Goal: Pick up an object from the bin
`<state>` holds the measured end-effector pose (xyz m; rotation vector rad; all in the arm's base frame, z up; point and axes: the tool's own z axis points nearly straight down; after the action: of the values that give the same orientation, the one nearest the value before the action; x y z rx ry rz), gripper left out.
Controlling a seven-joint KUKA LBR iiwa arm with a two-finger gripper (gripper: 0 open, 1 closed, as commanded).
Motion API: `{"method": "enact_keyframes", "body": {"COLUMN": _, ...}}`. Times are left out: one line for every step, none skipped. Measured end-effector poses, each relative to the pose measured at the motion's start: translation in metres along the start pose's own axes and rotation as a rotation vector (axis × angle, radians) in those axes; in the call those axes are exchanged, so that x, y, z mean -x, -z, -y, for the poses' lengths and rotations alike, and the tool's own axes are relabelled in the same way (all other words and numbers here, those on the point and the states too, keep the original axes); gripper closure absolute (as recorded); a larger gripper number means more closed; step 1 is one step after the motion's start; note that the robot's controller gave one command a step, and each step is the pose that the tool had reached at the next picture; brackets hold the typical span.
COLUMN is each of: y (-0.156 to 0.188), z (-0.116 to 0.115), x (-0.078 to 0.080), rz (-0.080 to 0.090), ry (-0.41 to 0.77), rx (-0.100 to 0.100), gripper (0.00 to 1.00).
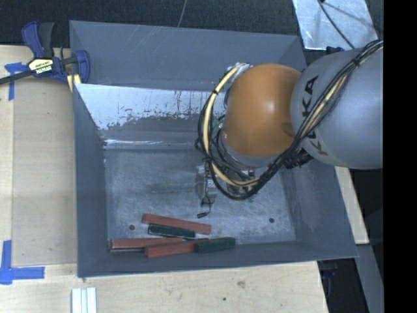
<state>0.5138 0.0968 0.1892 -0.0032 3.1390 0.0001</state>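
Gripper (pixel 206 199) hangs mid-frame, just up-frame of a heap of red-brown and dark green bars (pixel 171 231); whether it is open, I cannot tell. Likely the approach step: next, lower onto the topmost red-brown bar (pixel 176 223).

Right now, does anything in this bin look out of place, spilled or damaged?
Nothing spilled or broken. The only oddity is the bin's back wall, scuffed with dark scratch marks. A heap of reddish-brown and dark green sticks lies crisscrossed by the front wall, and the hand hangs over bare floor behind them.
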Motion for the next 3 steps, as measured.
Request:
{"method": "enact_keyframes", "body": {"y": 0.0715, "z": 0.0123, "x": -0.0055, "rz": 0.004, "ry": 0.001, "rx": 0.001, "gripper": 1.00}}
{"method": "enact_keyframes", "body": {"y": 0.0762, "z": 0.0031, "x": -0.0036, "rz": 0.001, "ry": 0.015, "rx": 0.000, "gripper": 1.00}}
{"method": "enact_keyframes", "body": {"y": 0.0760, "z": 0.0023, "x": -0.0037, "rz": 0.004, "ry": 0.016, "rx": 0.001, "gripper": 1.00}}
